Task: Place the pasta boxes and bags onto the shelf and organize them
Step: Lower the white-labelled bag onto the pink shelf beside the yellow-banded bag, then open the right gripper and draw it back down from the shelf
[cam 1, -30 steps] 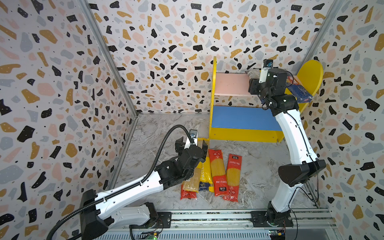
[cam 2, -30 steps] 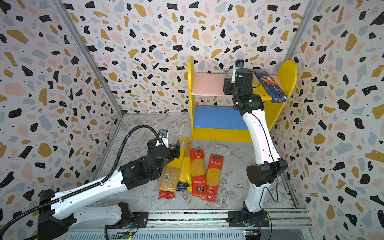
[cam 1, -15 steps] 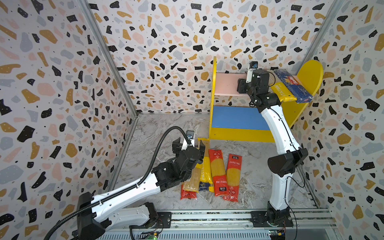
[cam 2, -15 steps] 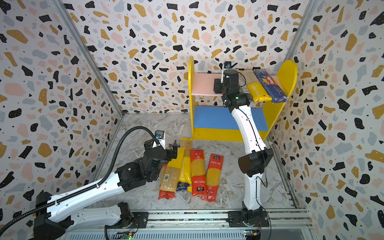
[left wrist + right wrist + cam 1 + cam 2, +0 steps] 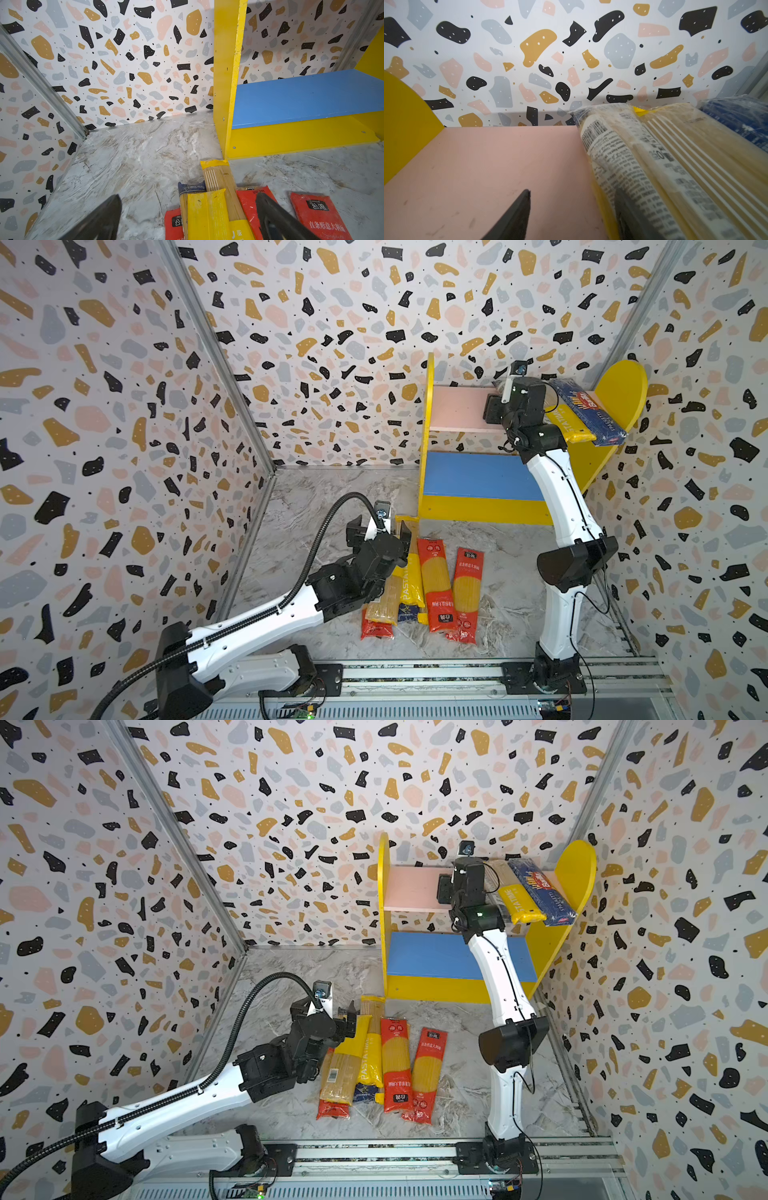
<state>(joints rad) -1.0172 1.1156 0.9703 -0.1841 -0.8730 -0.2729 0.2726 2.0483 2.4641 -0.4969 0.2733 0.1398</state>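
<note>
The shelf (image 5: 428, 427) stands at the back right, and its pink upper board (image 5: 488, 166) bears a dark blue Barilla pack (image 5: 590, 414), a yellow PASTATIME pack (image 5: 569, 427) and a pale pack with a barcode label (image 5: 610, 149). My right gripper (image 5: 573, 190) sits low over that board, open, with only pink board between its fingers and one finger along the labelled pack. On the floor lie several pasta packs: two red ones (image 5: 434, 585) (image 5: 467, 593) and a yellow one (image 5: 411, 585) over others. My left gripper (image 5: 188, 195) hovers open above their far ends.
The blue lower board (image 5: 478, 477) carries nothing. Patterned walls close in on the left, back and right. Marble floor (image 5: 135, 155) lies bare left of the shelf. A metal rail (image 5: 415, 672) runs along the front edge.
My right gripper has drawn left off the yellow pack, which now shows beside the Barilla pack, then edged slightly back right. The left arm has barely shifted.
</note>
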